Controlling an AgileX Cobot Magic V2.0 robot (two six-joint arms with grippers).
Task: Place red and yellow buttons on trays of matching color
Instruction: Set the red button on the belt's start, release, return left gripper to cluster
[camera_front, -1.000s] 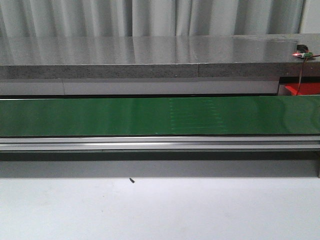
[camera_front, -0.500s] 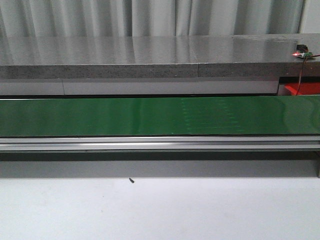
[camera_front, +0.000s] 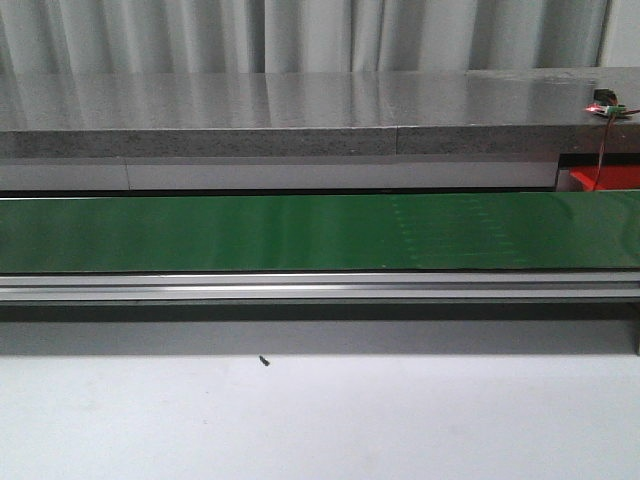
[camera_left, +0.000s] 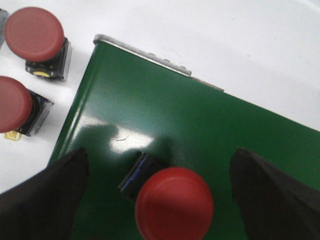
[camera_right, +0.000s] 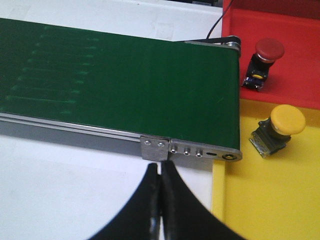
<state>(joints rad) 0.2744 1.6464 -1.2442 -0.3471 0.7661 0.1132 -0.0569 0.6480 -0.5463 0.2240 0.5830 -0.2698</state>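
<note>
While the left hand hangs wide open over the near end of the green belt, a red button lies on that belt between its two dark fingers, touching neither. It stands upright on its black base. Two more red buttons wait on the white table just beside the belt's end, the second close beside the first.

By the look of it, the step in hand is feeding buttons onto the belt at this end, and this one has just been set down or is about to be gripped; I cannot tell which.

At the far end, the right hand has its fingers pressed together and grips nothing. It hovers near the belt's end bracket. Beyond it, a red button sits in the red tray and a yellow button in the yellow tray. Next, that hand would need to open and meet whatever arrives.
</note>
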